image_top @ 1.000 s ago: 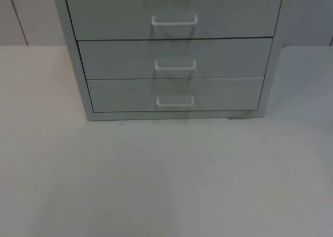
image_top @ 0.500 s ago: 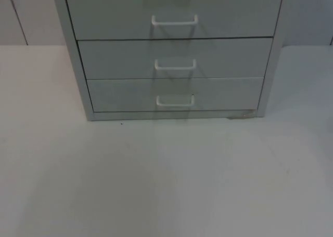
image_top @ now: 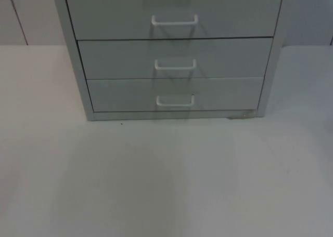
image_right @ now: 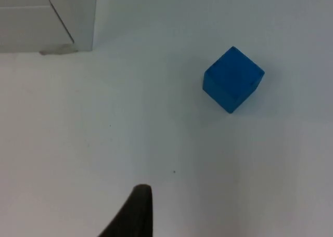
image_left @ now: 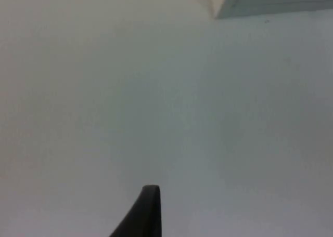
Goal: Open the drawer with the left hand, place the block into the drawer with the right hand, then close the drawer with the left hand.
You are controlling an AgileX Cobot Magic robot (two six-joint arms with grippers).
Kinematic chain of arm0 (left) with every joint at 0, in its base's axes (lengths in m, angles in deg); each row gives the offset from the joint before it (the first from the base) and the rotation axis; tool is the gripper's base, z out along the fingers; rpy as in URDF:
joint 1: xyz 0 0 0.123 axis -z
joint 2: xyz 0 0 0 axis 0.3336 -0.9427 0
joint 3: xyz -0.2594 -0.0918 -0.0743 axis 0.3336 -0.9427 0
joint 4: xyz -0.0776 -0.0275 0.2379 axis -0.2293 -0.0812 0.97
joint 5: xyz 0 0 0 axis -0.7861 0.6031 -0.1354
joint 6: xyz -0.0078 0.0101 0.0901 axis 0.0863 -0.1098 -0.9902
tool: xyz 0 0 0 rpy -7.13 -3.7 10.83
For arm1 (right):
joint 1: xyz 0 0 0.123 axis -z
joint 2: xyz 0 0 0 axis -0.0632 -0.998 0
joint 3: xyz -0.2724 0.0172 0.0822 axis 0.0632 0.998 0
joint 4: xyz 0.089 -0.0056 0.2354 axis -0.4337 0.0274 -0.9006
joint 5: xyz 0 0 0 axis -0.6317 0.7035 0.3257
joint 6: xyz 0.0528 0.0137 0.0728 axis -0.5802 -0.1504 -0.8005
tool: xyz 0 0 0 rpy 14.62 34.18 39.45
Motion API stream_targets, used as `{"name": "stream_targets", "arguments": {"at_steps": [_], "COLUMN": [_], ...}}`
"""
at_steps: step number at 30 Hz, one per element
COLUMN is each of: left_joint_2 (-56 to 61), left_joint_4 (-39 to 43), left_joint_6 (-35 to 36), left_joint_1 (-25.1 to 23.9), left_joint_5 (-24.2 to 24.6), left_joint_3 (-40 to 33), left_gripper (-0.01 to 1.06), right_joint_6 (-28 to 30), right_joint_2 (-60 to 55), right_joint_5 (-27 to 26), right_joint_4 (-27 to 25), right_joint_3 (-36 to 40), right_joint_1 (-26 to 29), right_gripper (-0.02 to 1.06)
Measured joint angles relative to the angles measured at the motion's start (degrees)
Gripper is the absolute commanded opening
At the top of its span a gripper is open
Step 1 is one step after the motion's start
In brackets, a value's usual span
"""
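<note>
We see cabinet on desk, all three drawers shut; nothing done yet. Blue block lies on desk beside cabinet's corner. Left gripper, right gripper hover near cabinet; fingers' state: cannot tell.

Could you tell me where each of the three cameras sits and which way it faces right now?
Top view: fixed above, looking down and forward at the grey drawer cabinet on the white table, all three drawers shut.
Left wrist view: on the left arm, facing bare table; one black fingertip of the left end effector and a cabinet corner show.
Right wrist view: on the right arm, facing the blue block lying on the table; one black fingertip of the right end effector shows.
Shared: the cabinet's base corner with its chipped mark, also in the top view.
</note>
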Motion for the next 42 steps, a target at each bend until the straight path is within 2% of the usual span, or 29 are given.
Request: {"name": "stream_targets", "arguments": {"at_steps": [2,4,7,8,12,13,14,17,18,19,21,23,24,28,29,37,39,40,42], "left_joint_2": [-1.7,-2.6,-5.7,-5.7,-11.2,-11.2,-13.7,-18.4,-18.4,-20.1,-23.2,-24.9,-26.5,-32.1,-32.1,-42.6,-45.9,-45.9,-49.3], "left_joint_4": [-2.2,-2.6,-3.1,-3.1,-3.2,-3.2,-3.2,-1.7,-1.7,-0.8,1.1,2.0,3.4,10.1,10.1,25.0,32.1,32.1,42.4], "left_joint_6": [-2.7,-3.1,-3.9,-3.9,-4.0,-4.0,-4.0,-4.0,-4.0,-4.0,-4.0,-4.0,-4.0,-4.0,-4.0,-3.5,0.4,0.4,6.8], "left_joint_1": [2.5,4.1,9.2,9.2,17.6,17.6,20.8,27.8,27.8,30.2,34.6,36.3,38.2,43.9,43.9,50.9,52.4,52.4,53.6], "left_joint_5": [1.1,1.4,1.5,1.5,1.1,1.1,0.8,-1.7,-1.7,-2.4,-3.2,-3.5,-3.8,-4.9,-4.9,-10.2,-11.7,-11.7,-12.4], "left_joint_3": [1.4,2.2,4.7,4.7,8.3,8.3,9.8,13.4,13.4,14.5,17.0,18.3,19.2,22.4,22.4,25.3,25.3,25.3,25.3], "left_gripper": [1.05,1.05,1.05,1.05,1.05,1.04,1.04,0.96,0.88,0.88,0.80,0.70,0.70,0.43,0.40,0.45,0.45,0.45,0.45], "right_joint_6": [0.0,0.0,0.0,0.0,0.0,0.0,0.0,0.0,0.0,0.0,0.0,0.0,0.0,0.0,0.0,0.0,0.0,0.0,0.0], "right_joint_2": [0.0,0.0,0.0,0.0,0.0,0.0,0.0,0.0,0.0,0.0,0.0,0.0,0.0,0.0,0.0,0.0,0.0,0.0,0.0], "right_joint_5": [-0.1,-0.1,-0.1,-0.1,-0.1,-0.1,-0.1,-0.1,-0.1,-0.1,-0.1,-0.1,-0.1,-0.1,-0.1,-0.1,-0.1,-0.1,-0.1], "right_joint_4": [0.0,0.0,0.0,0.0,0.0,0.0,0.0,0.0,0.0,0.0,0.0,0.0,0.0,0.0,0.0,0.0,0.0,0.0,0.0], "right_joint_3": [0.0,0.0,0.0,0.0,0.0,0.0,0.0,0.0,0.0,0.0,0.0,0.0,0.0,0.0,0.0,0.0,0.0,0.0,0.0], "right_joint_1": [0.0,0.0,0.0,0.0,0.0,0.0,0.0,0.0,0.0,0.0,0.0,0.0,0.0,0.0,0.0,0.0,0.0,0.0,0.0], "right_gripper": [1.05,1.05,1.05,1.05,1.05,1.05,1.05,1.05,1.05,1.05,1.05,1.05,1.05,1.05,1.05,1.05,1.05,1.05,1.05]}}
